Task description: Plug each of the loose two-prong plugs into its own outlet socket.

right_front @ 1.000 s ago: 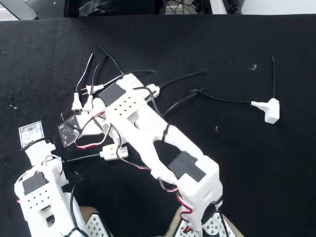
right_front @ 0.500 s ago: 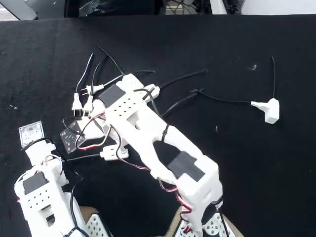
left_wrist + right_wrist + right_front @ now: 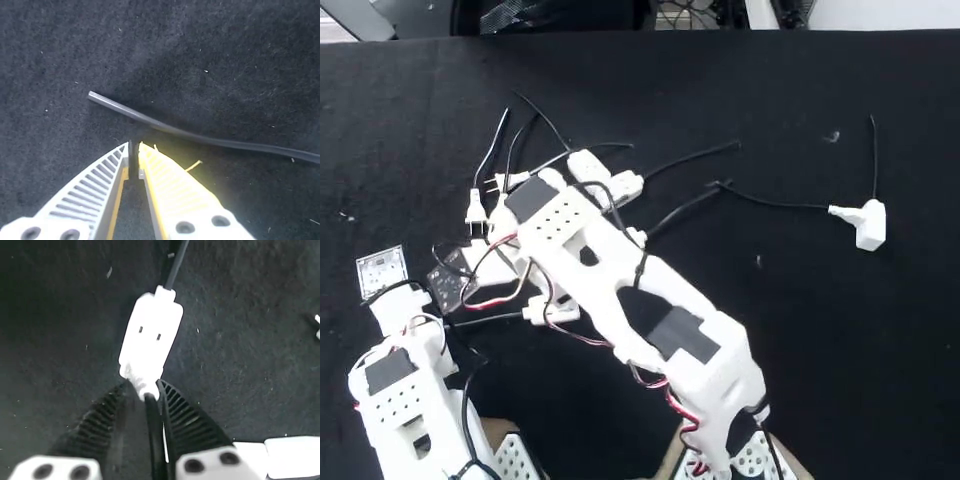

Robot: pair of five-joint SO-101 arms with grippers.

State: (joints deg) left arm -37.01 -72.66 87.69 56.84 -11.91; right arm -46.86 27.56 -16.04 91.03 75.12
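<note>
High view looks down, wrist views close above table [image 3: 225,50]

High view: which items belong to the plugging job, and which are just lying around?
Job: two-prong plugs, white sockets, socket near right gripper, angled plug.
Lying about: small scrap, speck on black cloth.

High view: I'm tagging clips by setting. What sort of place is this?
Probably a robotics lab bench: a black-covered table, white arms working over it, and loose plugs, a socket and cords laid out as practice pieces.
</note>
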